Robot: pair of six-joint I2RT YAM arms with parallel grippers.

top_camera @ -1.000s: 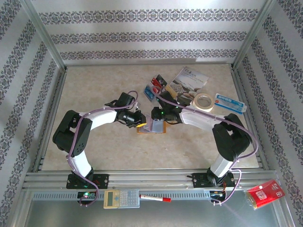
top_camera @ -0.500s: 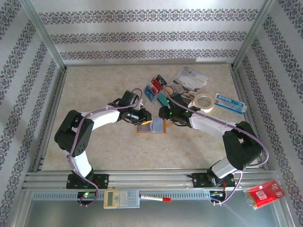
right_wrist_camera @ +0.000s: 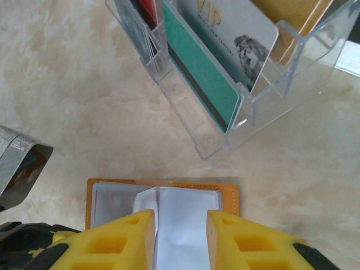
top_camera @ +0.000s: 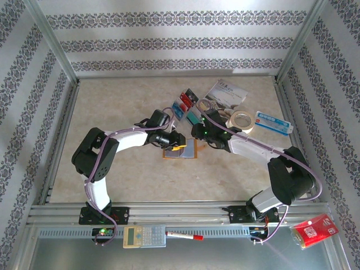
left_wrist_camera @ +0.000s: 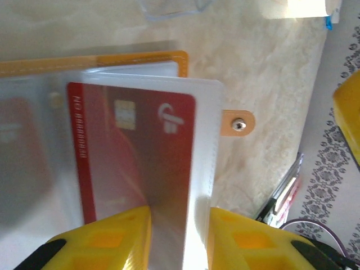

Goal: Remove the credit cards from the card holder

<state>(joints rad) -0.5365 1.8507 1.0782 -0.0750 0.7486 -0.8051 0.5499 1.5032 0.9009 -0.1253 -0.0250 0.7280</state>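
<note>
Striped, patterned wallpaper (top_camera: 169, 45) on 3 sides w/ an alu frame, and a beige marbled bench (top_camera: 124, 112) below. The left arm (top_camera: 101, 152) and right arm (top_camera: 264, 152) both reach in twd the centre. They meet over the card holder (top_camera: 188, 153), which lies open on the bench near a clear acrylic stand (right_wrist_camera: 264, 84), not touching it.

Far right are a brochure (top_camera: 225, 94), a white-blue box (top_camera: 273, 122) and a tape roll (top_camera: 243, 119). On the near rail are a red packet (top_camera: 315, 229), a calculator (top_camera: 144, 236) and a marker (top_camera: 183, 236).

On the left pincer (left_wrist_camera: 180, 216) the yellow jaws stand a narrow gap apart. A clear sleeve leaf w/ a red credit card (left_wrist_camera: 129, 146) inside runs into that gap; can't tell if the pads pinch it. The right pincer (right_wrist_camera: 181, 216) has the same narrow gap, w/ nothing btwn the jaws; the pale sleeves lie in the open holder below.

The stand holds a teal card (right_wrist_camera: 197, 79) and a white VIP card (right_wrist_camera: 236, 34), w/ more cards in the next slot. The holder's strap tab (left_wrist_camera: 236, 122), w/ a metal snap, sticks out flat on the bench.
</note>
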